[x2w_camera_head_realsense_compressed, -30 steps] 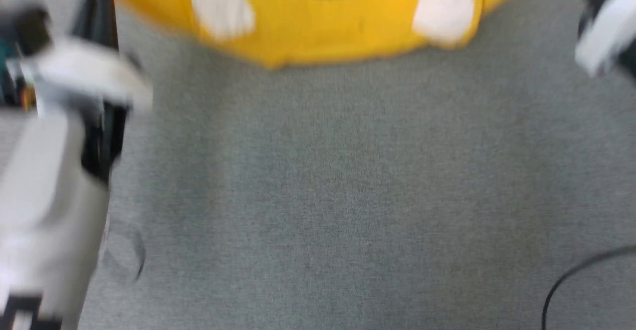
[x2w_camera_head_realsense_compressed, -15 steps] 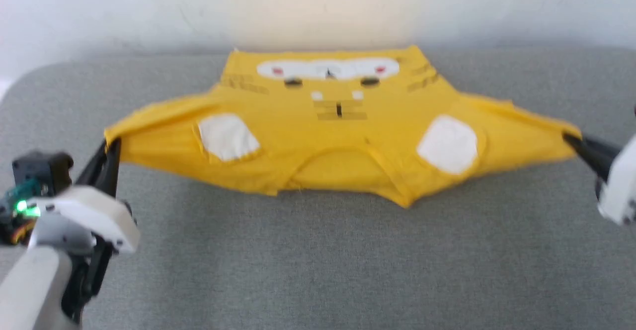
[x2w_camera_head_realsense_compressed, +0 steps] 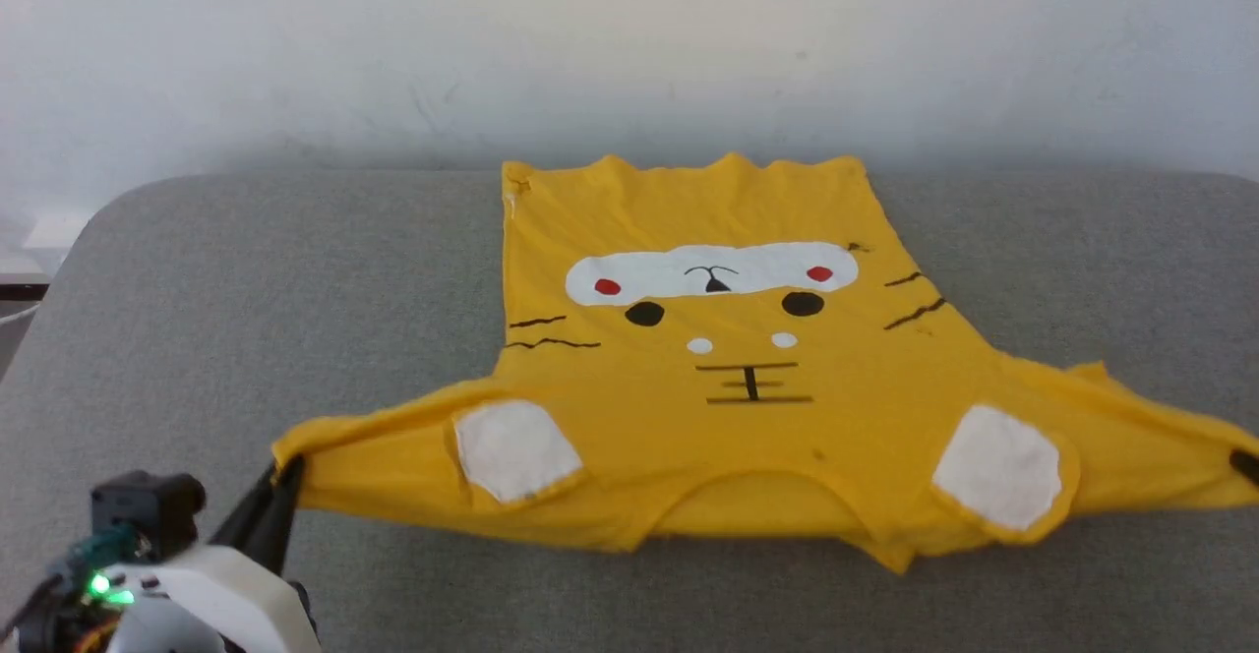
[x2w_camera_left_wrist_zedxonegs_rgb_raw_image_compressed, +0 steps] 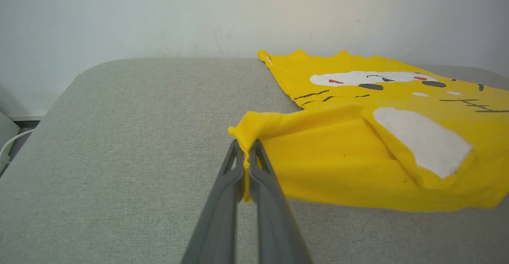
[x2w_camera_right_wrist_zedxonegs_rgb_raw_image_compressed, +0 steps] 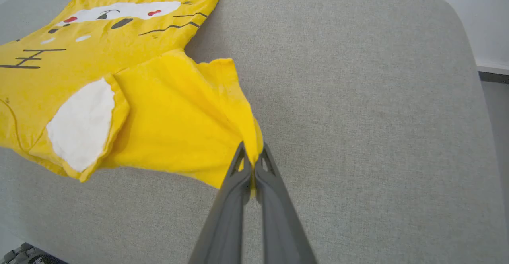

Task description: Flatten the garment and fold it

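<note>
Garment [x2w_camera_head_realsense_compressed: 748,437] lies print-up on the grey desk [x2w_camera_head_realsense_compressed: 246,269], collar toward us, hem toward the wall [x2w_camera_head_realsense_compressed: 629,43]. Our left gripper [x2w_camera_left_wrist_zedxonegs_rgb_raw_image_compressed: 245,156] and right gripper [x2w_camera_right_wrist_zedxonegs_rgb_raw_image_compressed: 253,158] each pinch a sleeve end, stretching it sideways.

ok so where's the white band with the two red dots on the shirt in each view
Head view: the white band lies just above centre, across the upper part of the garment.
Left wrist view: the band is at upper right, seen thin and slanted.
Right wrist view: the band is at top left, tilted.
Shared landmark: the garment's wavy far hem, just beyond the band in all three.
</note>
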Controlling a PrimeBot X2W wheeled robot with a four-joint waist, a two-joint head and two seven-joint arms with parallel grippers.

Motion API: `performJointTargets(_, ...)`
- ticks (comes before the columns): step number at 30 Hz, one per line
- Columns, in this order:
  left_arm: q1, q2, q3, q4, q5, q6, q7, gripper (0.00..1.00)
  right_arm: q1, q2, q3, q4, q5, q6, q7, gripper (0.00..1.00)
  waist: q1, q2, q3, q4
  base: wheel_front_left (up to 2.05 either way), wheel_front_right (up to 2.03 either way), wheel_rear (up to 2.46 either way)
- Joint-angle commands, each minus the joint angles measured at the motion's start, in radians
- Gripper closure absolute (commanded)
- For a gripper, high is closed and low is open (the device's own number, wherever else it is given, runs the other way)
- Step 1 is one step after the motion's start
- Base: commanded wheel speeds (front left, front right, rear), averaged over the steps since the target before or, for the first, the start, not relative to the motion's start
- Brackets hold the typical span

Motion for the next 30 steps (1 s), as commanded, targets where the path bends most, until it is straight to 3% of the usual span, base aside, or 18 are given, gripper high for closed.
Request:
performJointTargets(1, 0.022, -0.006, -0.007, -0.014, -0.003, 0.008, 0.005, 1.00, 0.039, 0.020, -0.023, -0.017, -0.017, -0.002, 0.018, 1.00, 0.0001, 0.0000, 0.007, 0.004, 0.00, 0.00, 0.00)
performJointTargets(9, 0.080, -0.063, -0.095, -0.002, -0.002, 0.011, 0.024, 1.00, 0.188, 0.187, -0.145, -0.101, -0.127, -0.002, 0.159, 1.00, 0.0001, 0.0000, 0.054, 0.032, 0.00, 0.00, 0.00)
performJointTargets(17, 0.051, -0.099, -0.160, 0.126, 0.022, -0.025, 0.018, 1.00, 0.221, 0.265, -0.198, -0.137, -0.246, -0.002, 0.252, 1.00, 0.0001, 0.0000, 0.113, 0.074, 0.00, 0.00, 0.00)
performJointTargets(18, 0.041, -0.107, -0.163, 0.132, 0.021, -0.030, 0.012, 1.00, 0.209, 0.274, -0.203, -0.141, -0.256, -0.002, 0.255, 0.96, 0.0001, 0.0000, 0.122, 0.080, 0.00, 0.00, 0.00)
performJointTargets(19, 0.032, -0.115, -0.166, 0.136, 0.021, -0.035, 0.006, 1.00, 0.195, 0.277, -0.205, -0.150, -0.268, -0.002, 0.255, 0.09, 0.0001, 0.0000, 0.131, 0.087, 0.00, 0.00, 0.00)
performJointTargets(20, 0.021, -0.121, -0.170, 0.136, 0.023, -0.040, 0.002, 1.00, 0.177, 0.281, -0.206, -0.158, -0.276, -0.002, 0.256, 0.00, 0.0001, 0.0000, 0.142, 0.094, 0.00, 0.00, 0.00)
performJointTargets(26, -0.032, -0.157, -0.194, 0.075, 0.035, -0.056, -0.011, 1.00, -0.008, 0.285, -0.202, -0.201, -0.290, -0.002, 0.273, 0.00, 0.0001, 0.0000, 0.235, 0.147, 0.00, 0.00, 0.00)
performJointTargets(30, -0.054, -0.182, -0.216, -0.006, 0.050, -0.050, -0.013, 1.00, -0.203, 0.292, -0.190, -0.165, -0.288, -0.002, 0.316, 0.00, 0.0001, 0.0000, 0.317, 0.200, 0.00, 0.00, 0.00)
